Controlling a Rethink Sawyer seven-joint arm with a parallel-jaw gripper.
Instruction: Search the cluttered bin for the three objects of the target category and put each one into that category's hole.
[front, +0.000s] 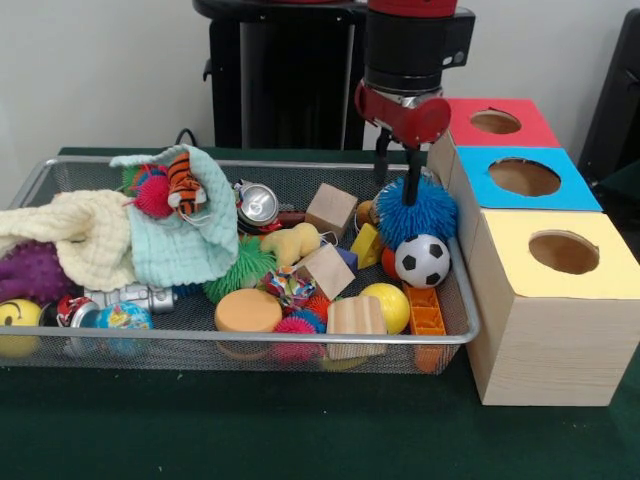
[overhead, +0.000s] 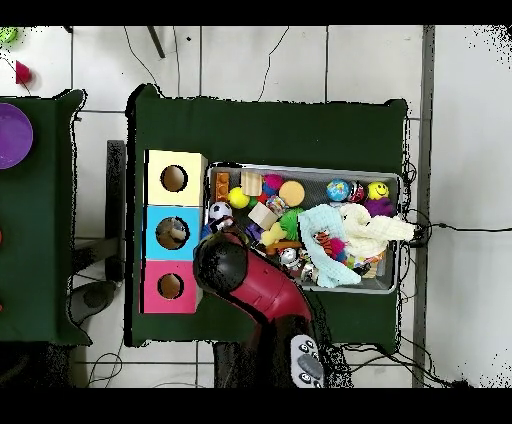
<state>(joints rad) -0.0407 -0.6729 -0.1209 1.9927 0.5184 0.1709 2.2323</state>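
Note:
The wire mesh bin (front: 250, 338) lies on the green table, full of toys; it also shows in the overhead view (overhead: 300, 168). My gripper (front: 397, 188) hangs over the bin's right end in the front view. It is open, with both fingertips at the top of a blue spiky ball (front: 425, 215). A soccer ball (front: 422, 260) lies just in front of that ball. In the overhead view my red arm (overhead: 250, 280) hides the gripper. Three wooden boxes with holes stand beside the bin: red top (front: 495, 122), blue top (front: 525, 178), yellow top (front: 560, 250).
The bin holds a cream cloth (front: 80, 235), a pale green cloth (front: 180, 245), a tiger toy (front: 185, 185), a can (front: 258, 203), wooden blocks (front: 331, 210), a yellow ball (front: 385, 305), an orange disc (front: 248, 311) and a green spiky ball (front: 245, 265).

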